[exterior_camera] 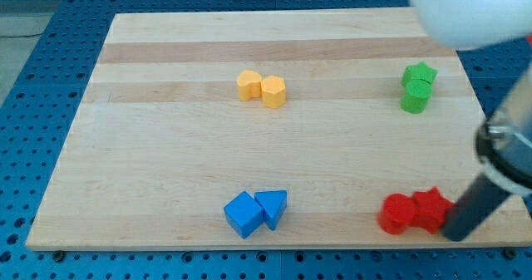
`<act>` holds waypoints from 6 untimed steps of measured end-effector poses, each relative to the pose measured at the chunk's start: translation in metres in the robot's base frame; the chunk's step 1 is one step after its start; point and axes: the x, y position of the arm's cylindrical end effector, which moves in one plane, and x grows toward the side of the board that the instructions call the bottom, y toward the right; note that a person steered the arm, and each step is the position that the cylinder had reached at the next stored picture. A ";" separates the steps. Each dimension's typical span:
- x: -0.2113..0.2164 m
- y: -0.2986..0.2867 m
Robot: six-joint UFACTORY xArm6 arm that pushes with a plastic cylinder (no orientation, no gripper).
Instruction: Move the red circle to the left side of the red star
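Red circle [396, 213] sits near the wooden board's [166, 164] bottom-right corner, touching the red star [431, 208] at its 3 o'clock. My tip [456, 233], a bare rod with no pincer, touches the star's 4 o'clock side. Blue perforated table [50, 81] surrounds the board. A blurred white arm part [465, 10] hides the top-right corner.

The board [166, 155] was pale wood, smooth, with stripes. The red circle [396, 213] and red star [430, 208] looked like matt painted blocks.
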 end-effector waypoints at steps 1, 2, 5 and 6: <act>-0.016 -0.047; -0.034 -0.088; 0.006 -0.118; -0.013 -0.156</act>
